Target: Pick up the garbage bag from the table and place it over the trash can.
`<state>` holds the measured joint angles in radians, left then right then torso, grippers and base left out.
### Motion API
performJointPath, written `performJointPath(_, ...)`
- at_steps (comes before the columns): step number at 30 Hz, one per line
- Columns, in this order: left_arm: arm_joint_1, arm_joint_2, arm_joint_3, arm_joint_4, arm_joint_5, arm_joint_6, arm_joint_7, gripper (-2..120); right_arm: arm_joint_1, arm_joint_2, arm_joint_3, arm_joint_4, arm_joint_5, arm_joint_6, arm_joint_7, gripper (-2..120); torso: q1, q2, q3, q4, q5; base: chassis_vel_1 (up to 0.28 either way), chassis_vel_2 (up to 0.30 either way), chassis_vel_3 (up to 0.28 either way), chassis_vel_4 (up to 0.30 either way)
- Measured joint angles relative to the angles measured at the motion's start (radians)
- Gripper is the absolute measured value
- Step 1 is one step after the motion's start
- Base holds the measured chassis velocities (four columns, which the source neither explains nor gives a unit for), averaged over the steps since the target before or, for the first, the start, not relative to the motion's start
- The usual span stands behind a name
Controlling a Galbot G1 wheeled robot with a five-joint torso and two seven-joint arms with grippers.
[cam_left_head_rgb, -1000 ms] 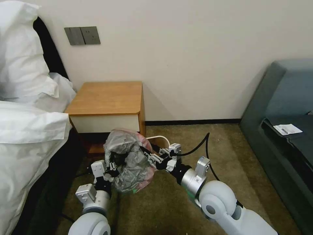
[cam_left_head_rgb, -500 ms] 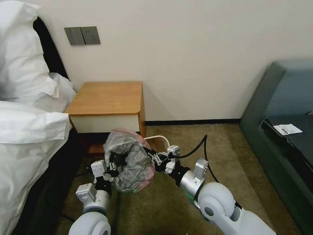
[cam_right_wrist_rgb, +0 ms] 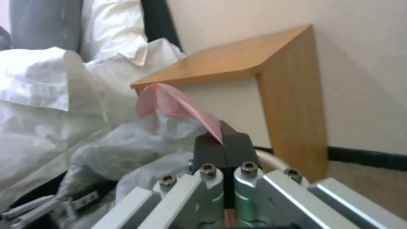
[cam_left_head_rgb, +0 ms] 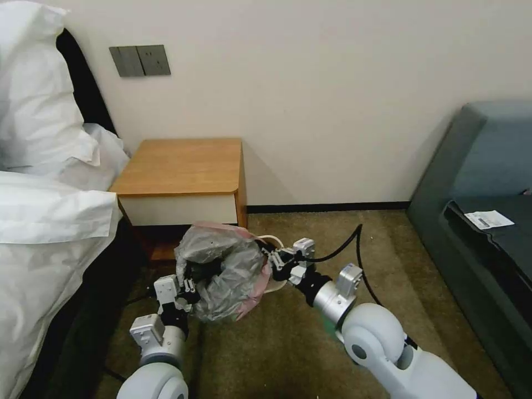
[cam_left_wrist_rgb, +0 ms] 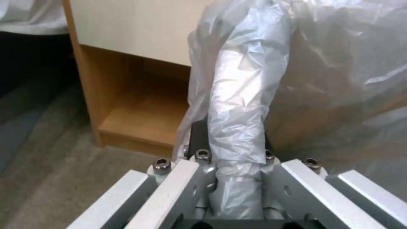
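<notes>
The thin crinkled translucent grey plastic garbage bag with a pinkish-red rim (cam_left_head_rgb: 224, 271) hangs off the floor before the small wooden nightstand (cam_left_head_rgb: 183, 166), stretched between both tools. The left tool (cam_left_wrist_rgb: 237, 149) clamps a bunched grey fold; the right tool (cam_right_wrist_rgb: 223, 143) pinches the pink rim. Light, limp and slippery, it is probably best held at the rim on opposite sides.

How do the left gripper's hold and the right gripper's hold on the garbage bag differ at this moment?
The left gripper is clamped on a thick bunched fold of grey plastic of the garbage bag, on the bag's left side; the right gripper pinches a thin pinkish-red strip of its rim, on the right side. The left gripper sits lower and nearer the robot, the right gripper higher, near the table. Both are shut on the bag, holding it stretched between them.
</notes>
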<state>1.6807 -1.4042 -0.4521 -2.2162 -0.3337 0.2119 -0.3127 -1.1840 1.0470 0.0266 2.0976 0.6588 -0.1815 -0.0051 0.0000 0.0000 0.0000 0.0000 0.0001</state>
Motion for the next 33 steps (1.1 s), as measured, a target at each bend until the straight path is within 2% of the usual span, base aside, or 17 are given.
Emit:
performJointPath(15, 0.027, 0.018, -0.015, -0.042, -0.035, -0.010, 0.007, 4, 0.000, -0.017, 0.041, -0.025, -0.029, 0.049, -0.009, 0, 0.000, 0.000, 0.000, 0.0000, 0.0000, 0.000, 0.000, 0.000, 0.000)
performJointPath(26, 0.046, 0.037, -0.087, -0.113, -0.168, 0.020, 0.023, 4, -0.022, -0.035, 0.090, -0.057, -0.046, 0.085, -0.024, 0, 0.000, 0.000, 0.000, 0.0000, 0.0000, 0.000, 0.000, 0.000, 0.000)
performJointPath(31, 0.036, 0.031, -0.088, -0.127, -0.210, 0.036, 0.012, 4, -0.028, -0.034, 0.084, -0.064, -0.056, 0.090, -0.027, 0, 0.000, 0.000, 0.000, 0.0000, -0.0001, 0.000, 0.000, 0.000, 0.000)
performJointPath(33, 0.029, 0.023, -0.082, -0.139, -0.258, 0.053, 0.001, 4, -0.030, -0.030, 0.077, -0.069, -0.065, 0.093, -0.029, 0, 0.000, 0.000, 0.000, 0.0000, -0.0001, 0.000, 0.000, 0.000, 0.000)
